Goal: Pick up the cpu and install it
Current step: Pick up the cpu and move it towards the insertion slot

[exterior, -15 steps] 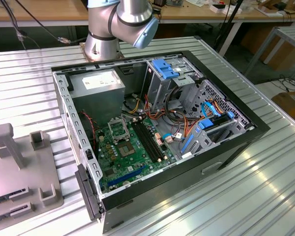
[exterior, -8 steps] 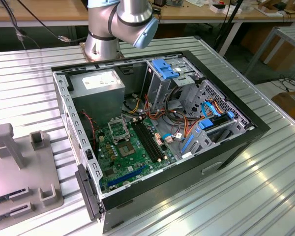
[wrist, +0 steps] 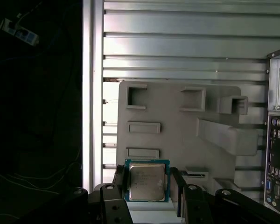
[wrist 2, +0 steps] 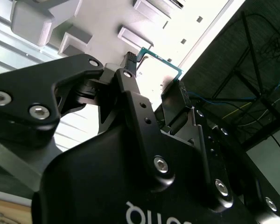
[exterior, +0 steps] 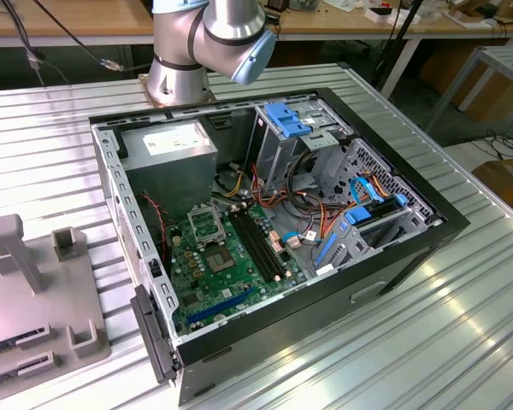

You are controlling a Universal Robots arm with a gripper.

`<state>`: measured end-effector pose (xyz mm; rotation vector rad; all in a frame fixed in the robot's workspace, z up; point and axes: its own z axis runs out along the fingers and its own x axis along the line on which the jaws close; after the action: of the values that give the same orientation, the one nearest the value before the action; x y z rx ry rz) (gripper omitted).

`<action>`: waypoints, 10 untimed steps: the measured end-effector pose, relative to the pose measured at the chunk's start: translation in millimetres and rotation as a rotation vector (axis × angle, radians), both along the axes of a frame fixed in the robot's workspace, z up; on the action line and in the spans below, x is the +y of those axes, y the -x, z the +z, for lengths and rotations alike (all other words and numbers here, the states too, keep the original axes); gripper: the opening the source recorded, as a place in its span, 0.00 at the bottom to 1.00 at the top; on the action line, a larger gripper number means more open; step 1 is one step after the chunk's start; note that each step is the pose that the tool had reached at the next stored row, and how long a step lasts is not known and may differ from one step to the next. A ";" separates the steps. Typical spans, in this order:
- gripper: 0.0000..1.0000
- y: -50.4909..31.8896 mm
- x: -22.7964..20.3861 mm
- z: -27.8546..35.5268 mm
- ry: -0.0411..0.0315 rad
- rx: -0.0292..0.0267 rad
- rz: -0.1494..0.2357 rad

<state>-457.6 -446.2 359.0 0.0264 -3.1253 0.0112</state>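
Observation:
The cpu, a small square chip with a silver top and a thin green rim, sits between the two black fingers of my gripper. The gripper is shut on its two opposite sides. In the second wrist view the cpu's green edge shows between the fingertips of the gripper, over the grey parts fixture. The open computer case lies on the metal table, with the green motherboard and its square metal socket frame inside.
The grey fixture with raised blocks and slots lies on the ribbed table, at the exterior view's left. The arm's base stands behind the case. Cables, drive cages and blue clips crowd the case's far side.

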 end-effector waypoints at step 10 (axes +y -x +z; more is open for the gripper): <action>0.47 0.0 0.0 5.1 0.0000 0.0000 0.000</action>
<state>-457.5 -446.2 364.1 0.0266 -3.1253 0.0111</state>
